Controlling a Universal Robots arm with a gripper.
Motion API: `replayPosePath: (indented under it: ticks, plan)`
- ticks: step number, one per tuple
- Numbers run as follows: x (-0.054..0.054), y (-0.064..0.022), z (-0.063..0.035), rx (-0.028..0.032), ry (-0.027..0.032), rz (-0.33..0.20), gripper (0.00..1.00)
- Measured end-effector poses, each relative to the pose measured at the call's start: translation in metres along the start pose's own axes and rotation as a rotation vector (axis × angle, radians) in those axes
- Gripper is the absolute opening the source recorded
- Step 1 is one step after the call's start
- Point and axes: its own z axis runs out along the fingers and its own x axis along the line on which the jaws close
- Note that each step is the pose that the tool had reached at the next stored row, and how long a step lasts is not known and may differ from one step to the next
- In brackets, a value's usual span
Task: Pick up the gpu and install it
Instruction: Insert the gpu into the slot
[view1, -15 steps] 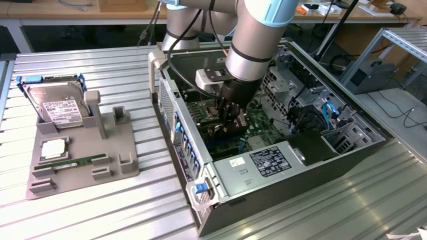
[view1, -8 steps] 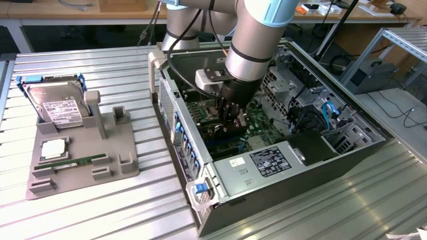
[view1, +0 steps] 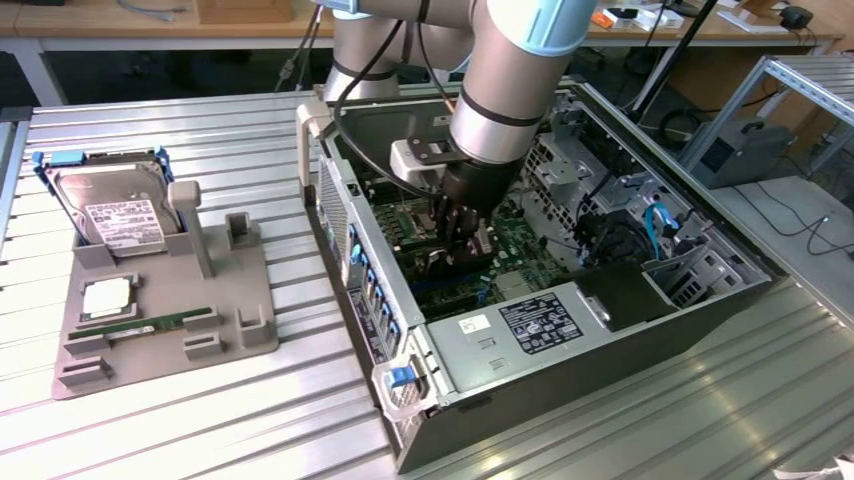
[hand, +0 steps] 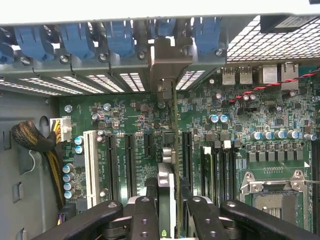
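inside the open computer case, fingers clamp the gpu edge-on, above the motherboard. bracket sits at the rear slots. judgement: keep card upright, square to slot, press evenly.

My work surface is a ribbed metal bench of long silver slats. Two things rest directly on it. Toward the exterior view's left sits a grey parts holder, its base flat on the slats; upright in its rear slot stands a silver hard drive with a white label, and a narrow green memory stick lies in a front slot. Toward the exterior view's right lies an open computer case, on its side, just beside the holder.
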Motion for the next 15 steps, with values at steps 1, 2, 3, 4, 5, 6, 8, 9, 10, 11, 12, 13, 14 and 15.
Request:
replayPosePath:
  ticks: [1, 2, 3, 4, 5, 6, 8, 9, 10, 11, 12, 13, 14, 15]
  plan:
    - [0.0000, 0.0000, 0.0000, 0.0000, 0.0000, 0.000, 0.27]
    - [0.0000, 0.0000, 0.0000, 0.0000, 0.0000, 0.000, 0.27]
    - [0.0000, 0.0000, 0.0000, 0.0000, -0.0001, 0.000, 0.27]
    - [0.0000, 0.0000, 0.0000, 0.0000, 0.0000, 0.000, 0.27]
    - [0.0000, 0.0000, 0.0001, 0.0000, 0.0012, 0.000, 0.27]
    - [-0.0001, 0.0000, 0.0003, 0.0004, 0.0031, 0.000, 0.27]
    - [-0.0001, 0.0000, 0.0000, 0.0005, 0.0138, 0.001, 0.27]
    - [-0.0003, 0.0000, 0.0001, 0.0005, 0.0139, 0.001, 0.27]
    - [-0.0004, -0.0001, 0.0003, 0.0003, 0.0140, 0.001, 0.27]
    - [-0.0006, -0.0002, 0.0007, -0.0002, 0.0141, 0.001, 0.27]
    - [-0.0007, -0.0003, 0.0011, -0.0005, 0.0139, 0.001, 0.27]
    - [-0.0007, -0.0004, 0.0014, -0.0006, 0.0138, 0.001, 0.27]
    - [-0.0007, -0.0003, 0.0016, -0.0006, 0.0137, 0.001, 0.27]
    - [-0.0007, -0.0004, 0.0018, -0.0007, 0.0137, 0.001, 0.27]
